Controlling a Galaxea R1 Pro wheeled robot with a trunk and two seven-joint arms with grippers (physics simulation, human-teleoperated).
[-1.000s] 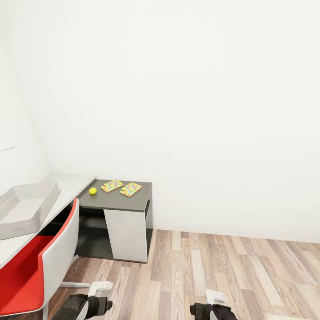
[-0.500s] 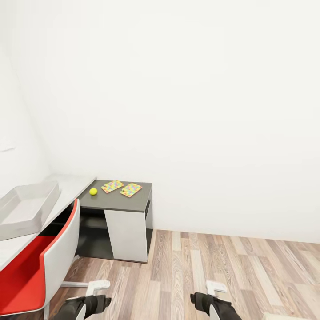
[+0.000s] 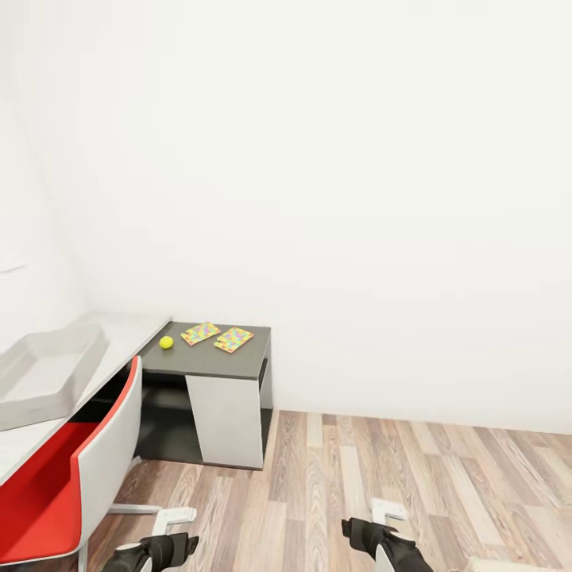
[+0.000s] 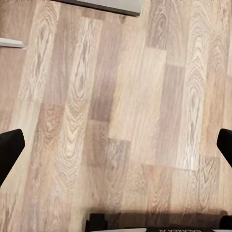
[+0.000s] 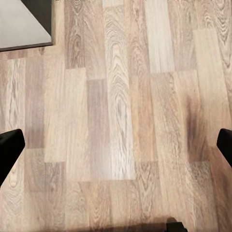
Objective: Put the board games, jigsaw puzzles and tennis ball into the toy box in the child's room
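Against the left wall: the table (image 3: 127, 334) ran from its pale grey top down to a dark grey lower section at the room's corner.
Toy box: the light grey toy box (image 3: 48, 373) sat on the pale top at the head view's left edge, nothing visible inside it from this angle.
Tennis ball: the tennis ball (image 3: 166, 342) lay on the dark section, near its front left part.
Jigsaw puzzles: the two jigsaw puzzles (image 3: 200, 333) (image 3: 233, 339) lay flat side by side just beyond the ball, close to each other (whether their corners touched could not be told).
Chair: a red and white chair (image 3: 71, 469) stood tucked against the table, in front of the toy box.
Left gripper: the left gripper (image 4: 116, 150) hung over the wood floor (image 3: 381, 485) with its fingers spread wide apart and nothing between them.
Right gripper: the right gripper (image 5: 116, 150) was likewise spread wide over bare floorboards, holding nothing.
Arms: both sat low at the head view's bottom edge, well apart from the table.
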